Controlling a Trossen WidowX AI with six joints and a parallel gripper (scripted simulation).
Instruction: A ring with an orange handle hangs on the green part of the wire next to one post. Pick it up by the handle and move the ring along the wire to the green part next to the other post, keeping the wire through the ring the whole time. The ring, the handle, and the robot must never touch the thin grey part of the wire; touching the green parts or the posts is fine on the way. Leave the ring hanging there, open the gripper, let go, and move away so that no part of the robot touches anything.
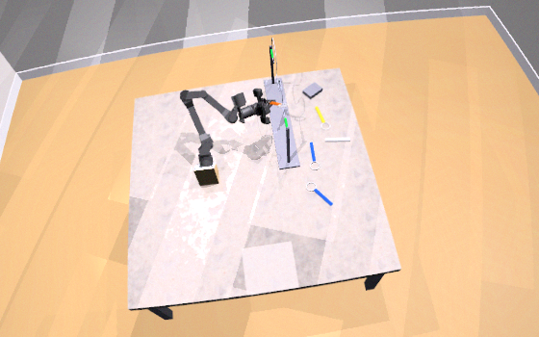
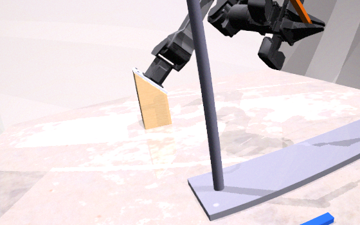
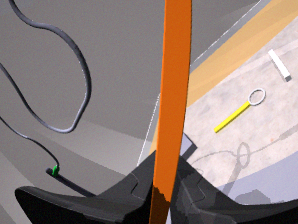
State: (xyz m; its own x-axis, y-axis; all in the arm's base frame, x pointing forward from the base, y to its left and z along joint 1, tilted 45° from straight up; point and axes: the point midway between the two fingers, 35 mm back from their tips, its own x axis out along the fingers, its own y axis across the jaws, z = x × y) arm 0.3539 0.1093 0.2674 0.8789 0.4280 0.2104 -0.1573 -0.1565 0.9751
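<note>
Yellow wand [image 1: 320, 115] lies between grey block [image 1: 312, 90] and white bar [image 1: 337, 140]; two blue wands [image 1: 313, 152] [image 1: 323, 196] lie nearby.
</note>
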